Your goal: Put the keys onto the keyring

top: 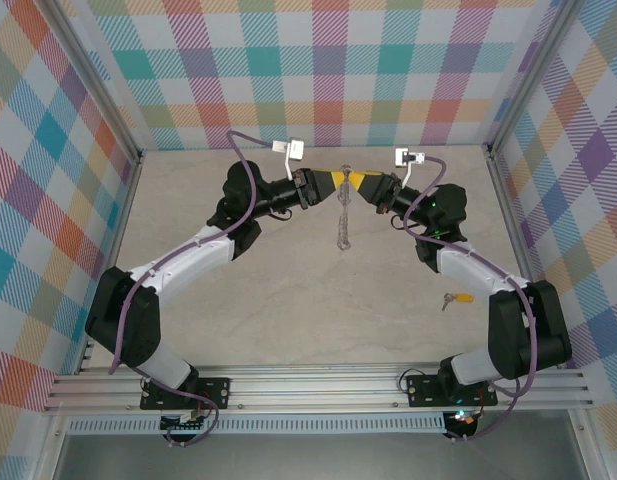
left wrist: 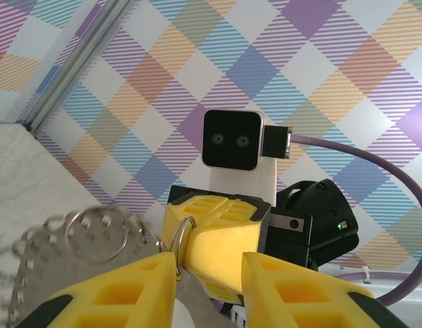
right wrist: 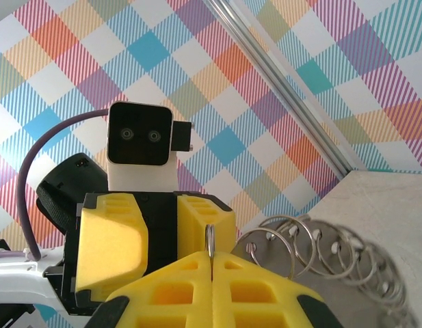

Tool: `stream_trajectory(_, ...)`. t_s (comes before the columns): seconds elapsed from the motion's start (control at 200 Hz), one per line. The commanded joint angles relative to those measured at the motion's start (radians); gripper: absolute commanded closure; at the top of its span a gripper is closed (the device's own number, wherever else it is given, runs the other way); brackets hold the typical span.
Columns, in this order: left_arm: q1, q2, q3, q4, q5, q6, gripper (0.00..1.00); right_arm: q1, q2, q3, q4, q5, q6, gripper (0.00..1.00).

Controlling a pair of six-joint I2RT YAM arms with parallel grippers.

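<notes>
Right fingers (right wrist: 169, 287) pinch the keyring (right wrist: 313, 249) edge-on. Left fingers (left wrist: 115, 297) sit half-spread by the same ring, grip unclear. Misaligned, it could drop.

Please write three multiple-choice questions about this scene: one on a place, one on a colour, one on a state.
1. Where is the yellow-headed key?
A) in a box
B) on the table, near the right arm
C) under a cloth

2. What colour are the gripper fingers?
A) yellow
B) blue
C) white

3. How is the right gripper?
A) wide open
B) shut on nothing
C) shut on the keyring

Answers: 1 B, it lies on the tabletop by that arm. 2 A, the wrist views show yellow fingers. 3 C, its jaws pinch a thin ring.
</notes>
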Motion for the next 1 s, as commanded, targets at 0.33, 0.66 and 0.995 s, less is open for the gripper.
stream_trajectory(0.33,-0.013,0.026,0.029,0.056,0.004,-0.005,0.7,0.009,0.015,0.02,0.095,0.001,0.031,1.0)
stream_trajectory(0.66,-0.017,0.042,0.048,0.059,0.007,-0.005,0.72,0.019,0.029,0.023,0.104,-0.002,0.042,1.0)
stream_trajectory(0.995,-0.02,0.042,0.047,0.073,0.003,-0.002,0.87,0.022,0.033,0.02,0.1,-0.006,0.04,1.0)
